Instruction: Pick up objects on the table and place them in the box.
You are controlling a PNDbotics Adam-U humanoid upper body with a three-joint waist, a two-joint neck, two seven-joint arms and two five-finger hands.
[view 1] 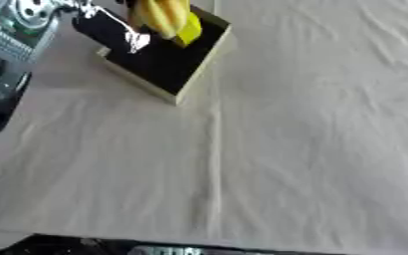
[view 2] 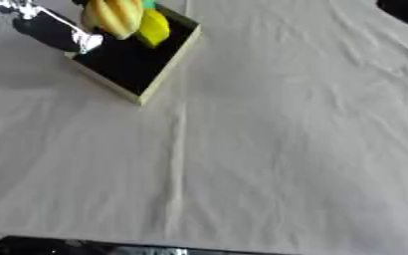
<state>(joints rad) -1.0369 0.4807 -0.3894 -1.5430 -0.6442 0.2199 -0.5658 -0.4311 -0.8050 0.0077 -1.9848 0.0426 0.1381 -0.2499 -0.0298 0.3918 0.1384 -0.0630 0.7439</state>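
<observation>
One box (view 2: 134,67) stands on the counter (view 2: 268,149), which is covered with a white, wrinkled cloth. The box has pale walls and a dark inside, and it sits turned at an angle. Over its far end the left hand holds up a yellow-orange ribbed object (view 2: 113,16), and in the box, just to the right, lies a smaller yellow-green object (view 2: 153,27). A bit of green shows behind them, too small to name. The top of the ribbed object is cut off by the upper edge of the left eye view.

The left hand (view 2: 64,30) comes in from the upper left corner, black with a shiny silver part, and it is above the box, holding the ribbed object. It is blurred and partly cut off, so I cannot tell how far its fingers are spread. The right hand does not show.
</observation>
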